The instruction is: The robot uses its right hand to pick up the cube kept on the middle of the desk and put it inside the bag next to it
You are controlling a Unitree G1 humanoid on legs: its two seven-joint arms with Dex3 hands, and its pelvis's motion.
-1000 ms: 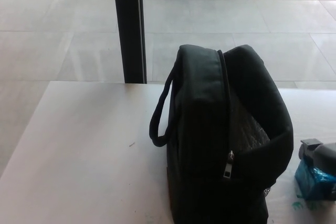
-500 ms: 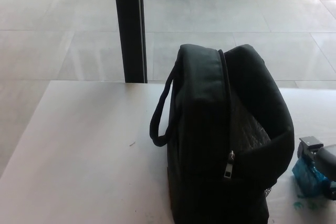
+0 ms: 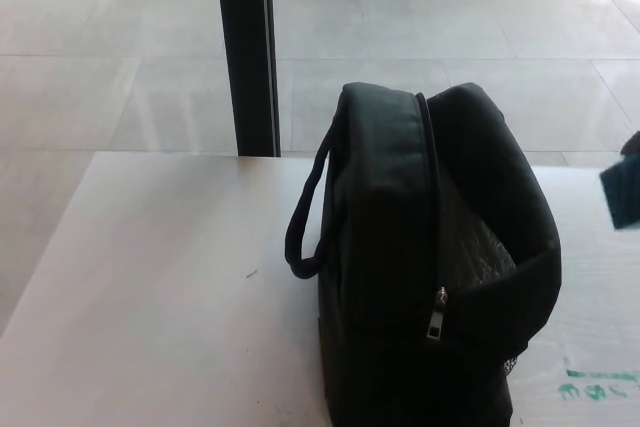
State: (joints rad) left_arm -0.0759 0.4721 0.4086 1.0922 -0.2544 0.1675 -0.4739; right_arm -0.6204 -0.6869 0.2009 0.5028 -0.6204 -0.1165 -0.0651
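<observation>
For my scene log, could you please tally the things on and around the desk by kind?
Black fabric bags with a zip and carry handle: 1
Teal cubes, only partly in view at the right edge: 1
White desks: 1
Black upright posts behind the desk: 1
Green marks on the desk: 1 patch
Total: 5

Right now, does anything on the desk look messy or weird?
Yes. Green smears mark the white desk at the bottom right, beside the black bag. The bag stands upright with its zipper undone and its top gaping, showing a quilted lining. Nothing looks spilled or broken.
</observation>
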